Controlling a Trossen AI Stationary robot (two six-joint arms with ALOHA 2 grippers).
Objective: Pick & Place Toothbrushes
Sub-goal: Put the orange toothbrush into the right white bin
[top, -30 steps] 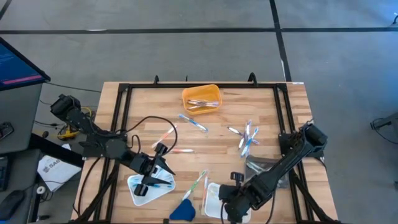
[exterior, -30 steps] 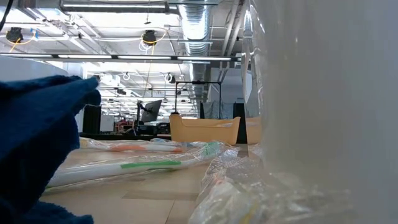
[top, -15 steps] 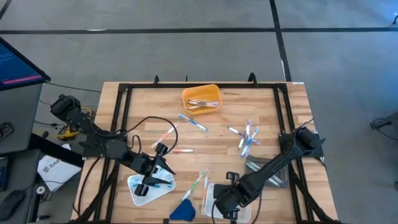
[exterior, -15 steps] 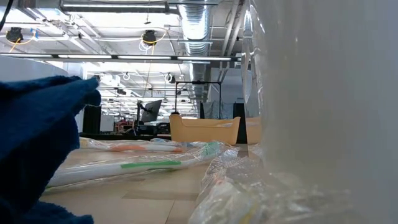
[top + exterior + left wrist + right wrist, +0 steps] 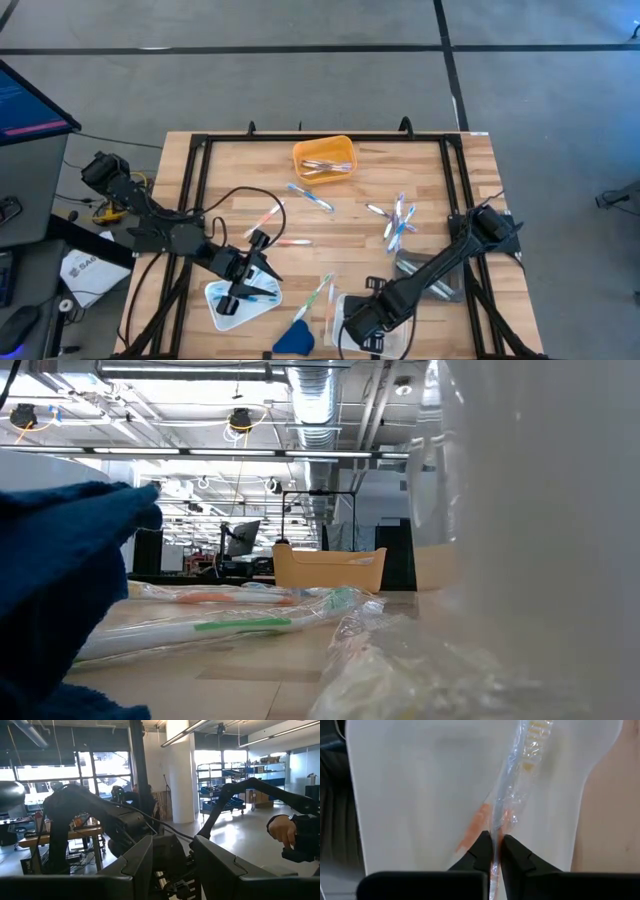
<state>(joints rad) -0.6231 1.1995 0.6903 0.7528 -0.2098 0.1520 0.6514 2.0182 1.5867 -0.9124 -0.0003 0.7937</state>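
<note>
Fingertips (image 5: 486,851) of the right gripper (image 5: 362,322) pinched a wrapped toothbrush (image 5: 520,775) over the white tray (image 5: 410,785) (presumably to drop it); left gripper (image 5: 240,290) hung parted over another tray.

The right gripper (image 5: 362,330) now sits further toward the left arm's side over the white tray (image 5: 340,305), compared with a second ago. In the low view, the blurred clear wrapping (image 5: 400,670) appears shifted rightward, uncovering more background.
</note>
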